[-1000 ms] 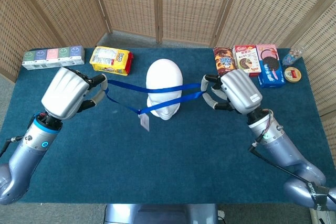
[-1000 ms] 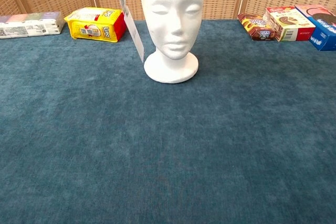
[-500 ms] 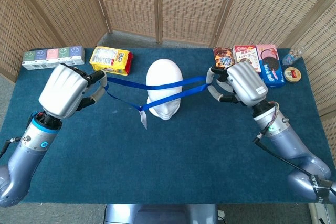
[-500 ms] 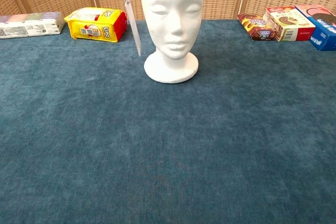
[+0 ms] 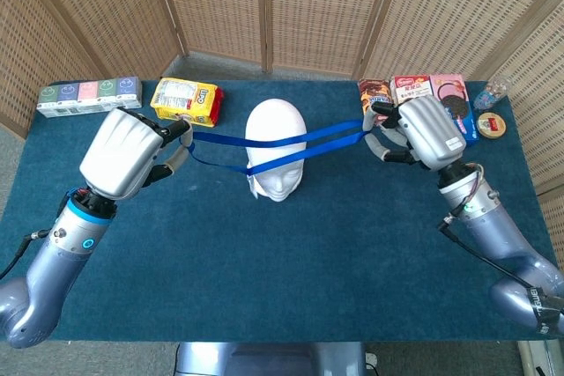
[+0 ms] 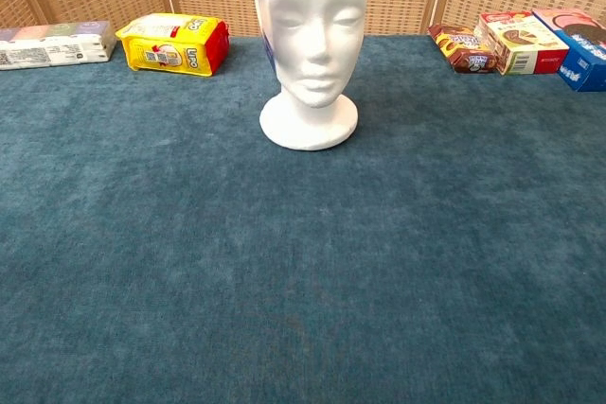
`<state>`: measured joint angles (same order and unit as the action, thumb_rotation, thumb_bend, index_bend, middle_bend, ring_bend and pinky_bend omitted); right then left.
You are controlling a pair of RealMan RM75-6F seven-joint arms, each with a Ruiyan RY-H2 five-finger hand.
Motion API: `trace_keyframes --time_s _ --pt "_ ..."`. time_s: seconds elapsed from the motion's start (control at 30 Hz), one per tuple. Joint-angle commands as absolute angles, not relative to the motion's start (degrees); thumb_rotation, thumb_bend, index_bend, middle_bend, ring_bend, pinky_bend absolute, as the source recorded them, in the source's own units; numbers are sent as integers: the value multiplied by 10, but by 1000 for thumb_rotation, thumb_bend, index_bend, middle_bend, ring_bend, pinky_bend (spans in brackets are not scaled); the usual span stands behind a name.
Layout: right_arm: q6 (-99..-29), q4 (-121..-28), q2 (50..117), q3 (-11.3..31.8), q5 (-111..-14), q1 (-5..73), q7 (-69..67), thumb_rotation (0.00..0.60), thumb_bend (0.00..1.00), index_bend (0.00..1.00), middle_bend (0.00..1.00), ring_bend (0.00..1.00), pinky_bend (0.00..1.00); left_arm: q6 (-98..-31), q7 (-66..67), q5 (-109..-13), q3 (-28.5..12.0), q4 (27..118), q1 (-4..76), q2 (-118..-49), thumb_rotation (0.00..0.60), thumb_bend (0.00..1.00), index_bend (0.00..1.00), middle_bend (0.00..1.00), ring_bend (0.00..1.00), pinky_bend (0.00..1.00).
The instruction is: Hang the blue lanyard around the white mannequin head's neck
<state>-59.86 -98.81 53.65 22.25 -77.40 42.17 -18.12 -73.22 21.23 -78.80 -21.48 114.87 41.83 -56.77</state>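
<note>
Left hand (image 5: 130, 151) and right hand (image 5: 421, 133) each grip an end of the blue lanyard (image 5: 264, 143), stretched across the mannequin head (image 5: 275, 149) top (chest view crops the crown; both hands outside it). Badge hidden.

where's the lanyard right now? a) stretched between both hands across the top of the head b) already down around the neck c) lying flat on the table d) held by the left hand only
a: the lanyard runs taut from the left hand to the right hand, crossing over the mannequin head, not at its neck.
</note>
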Motion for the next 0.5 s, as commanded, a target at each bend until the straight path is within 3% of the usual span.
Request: trace_keyframes --time_s 0.03,0.5 --pt "-598 -982 539 220 -772 421 -184 600 523 768 1000 1000 1000 -730 217 -786 -214 1147 421 -572 600 428 650 1000 1000 1000" --pt "-596 -969 540 219 -764 421 -190 600 523 768 1000 1000 1000 -716 235 -769 -219 1147 444 -594 600 425 650 1000 1000 1000"
